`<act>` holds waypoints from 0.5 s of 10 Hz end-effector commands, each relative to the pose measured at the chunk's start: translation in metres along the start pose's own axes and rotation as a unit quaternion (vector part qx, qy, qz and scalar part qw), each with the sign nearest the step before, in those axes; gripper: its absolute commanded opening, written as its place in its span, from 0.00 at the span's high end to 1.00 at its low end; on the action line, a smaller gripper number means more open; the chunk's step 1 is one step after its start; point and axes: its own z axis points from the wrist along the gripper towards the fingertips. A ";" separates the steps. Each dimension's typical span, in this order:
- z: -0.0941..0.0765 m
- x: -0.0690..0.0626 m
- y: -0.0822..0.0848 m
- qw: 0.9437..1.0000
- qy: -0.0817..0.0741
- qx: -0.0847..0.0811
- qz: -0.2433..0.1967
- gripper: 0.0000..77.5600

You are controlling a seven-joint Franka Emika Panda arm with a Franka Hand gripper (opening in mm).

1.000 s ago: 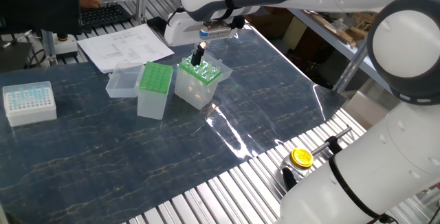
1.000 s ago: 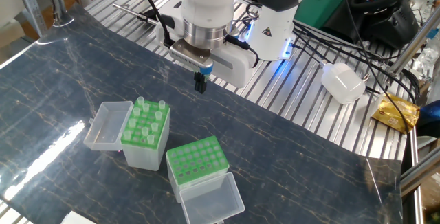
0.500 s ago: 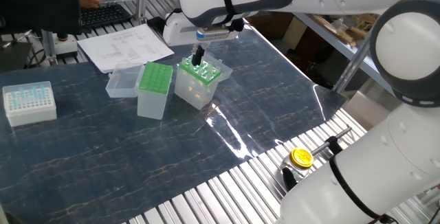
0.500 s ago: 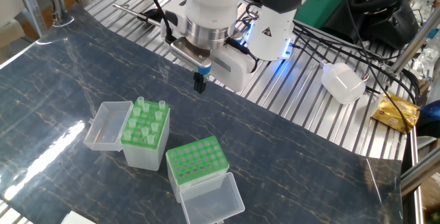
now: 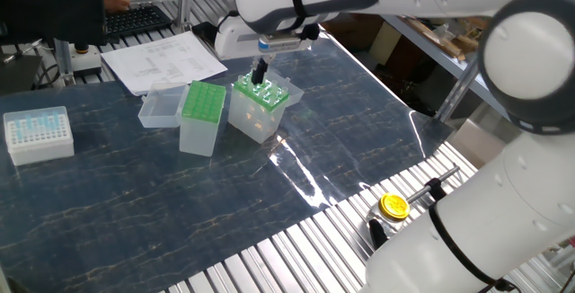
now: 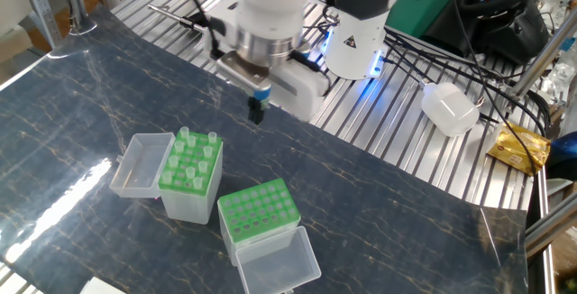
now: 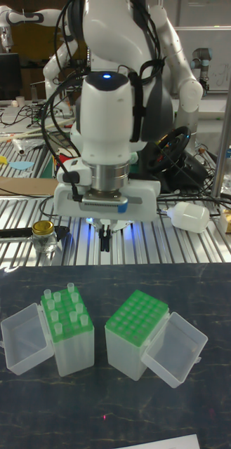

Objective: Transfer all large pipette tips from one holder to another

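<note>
Large pipette tips (image 6: 192,154) stand crowded in their green rack (image 7: 64,319); gripper (image 6: 257,112) hovers above, fingers narrow, empty — off-centre descent risks knocking neighbouring tips or tilting the box.

So the table (image 5: 135,203) has a dark marbled blue top with shiny film over it. Sitting on it: two green-topped plastic boxes (image 5: 203,118) (image 5: 260,106) side by side, each with a clear lid (image 5: 161,109) hanging open, a white box of pale-blue tips (image 5: 38,134) off on its own, and some paper sheets (image 5: 162,61) at the far edge.
</note>
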 end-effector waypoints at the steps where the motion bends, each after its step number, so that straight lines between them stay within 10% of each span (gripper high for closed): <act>1: 0.005 -0.027 -0.016 1.000 -0.006 -0.013 -0.004 1.00; 5: 0.012 -0.027 -0.018 1.000 -0.019 -0.014 -0.004 1.00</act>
